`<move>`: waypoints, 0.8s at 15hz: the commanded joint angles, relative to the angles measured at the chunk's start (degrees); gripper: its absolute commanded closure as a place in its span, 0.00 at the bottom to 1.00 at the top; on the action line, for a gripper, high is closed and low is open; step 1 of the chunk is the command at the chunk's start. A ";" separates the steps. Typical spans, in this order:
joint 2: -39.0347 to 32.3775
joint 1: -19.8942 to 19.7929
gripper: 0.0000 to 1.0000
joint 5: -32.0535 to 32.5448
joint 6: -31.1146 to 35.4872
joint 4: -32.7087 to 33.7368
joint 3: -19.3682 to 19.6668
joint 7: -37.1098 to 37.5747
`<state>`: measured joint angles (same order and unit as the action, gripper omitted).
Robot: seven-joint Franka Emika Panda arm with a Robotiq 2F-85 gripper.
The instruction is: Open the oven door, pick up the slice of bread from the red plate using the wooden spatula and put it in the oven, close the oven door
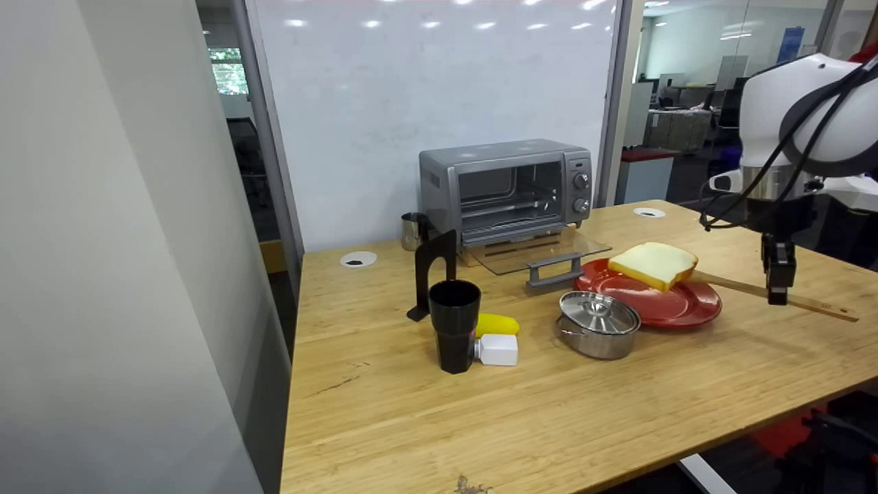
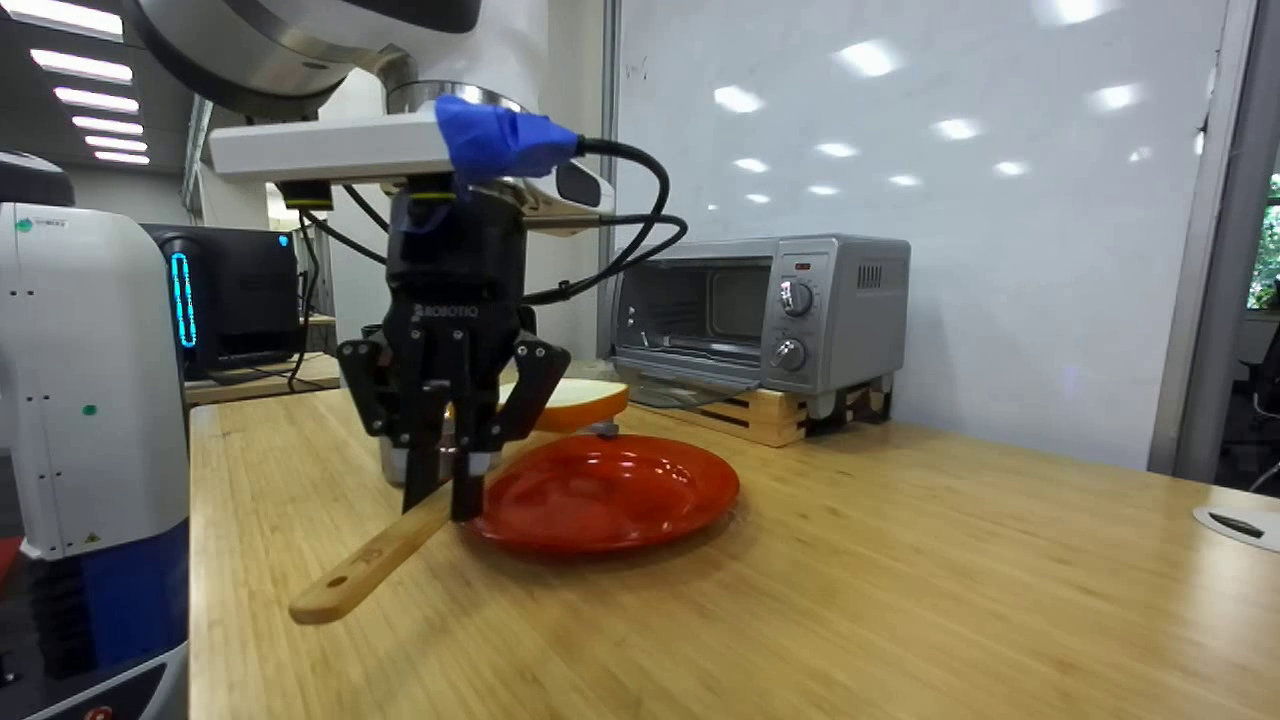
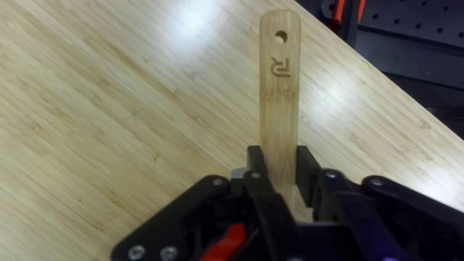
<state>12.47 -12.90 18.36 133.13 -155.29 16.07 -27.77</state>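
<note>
Desk (image 1: 384, 425): light wood, dark scratches (image 1: 341, 385), round white inserts (image 1: 367, 258) in the top. Rear: glossy white panel (image 1: 425, 89) in grey framing (image 1: 267, 123), with bright lamp reflections (image 2: 868, 58). Grey wall (image 1: 151, 274) nearby; past a gap, a window (image 1: 225, 55) with greenery (image 1: 232, 81). Glass partition (image 1: 727, 41), office furniture (image 1: 679, 130) behind. Ceiling lights (image 2: 81, 66) lit.

Gripper (image 2: 444, 497) says ROBOTIQ (image 2: 446, 311). Spatula (image 3: 280, 108) near the counter (image 3: 108, 127) edge has some R-looking logo (image 3: 280, 69). Machine (image 2: 90, 380) past an edge: tiny yellow triangle (image 2: 92, 538). Oven (image 2: 775, 325) print's too small to read tbh.
</note>
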 commanded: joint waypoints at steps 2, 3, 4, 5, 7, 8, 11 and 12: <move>5.58 -0.16 0.94 -3.01 -3.17 -0.15 1.10 -2.93; 6.01 -0.01 0.94 -3.66 -3.87 0.43 1.22 -3.05; 6.22 0.17 0.94 -4.38 -4.69 1.20 1.38 -3.32; 6.08 0.33 0.94 -5.02 -5.65 2.43 1.41 -3.07; 5.66 0.70 0.94 -6.36 -7.05 4.87 1.40 -2.79; 5.13 1.00 0.94 -7.23 -7.93 6.41 1.42 -2.94; 3.23 1.71 0.94 -8.87 -10.64 11.51 1.10 -2.46; 2.36 2.06 0.94 -9.46 -11.76 13.41 1.08 -2.62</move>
<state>18.21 -11.95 11.28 125.10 -147.76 16.80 -28.99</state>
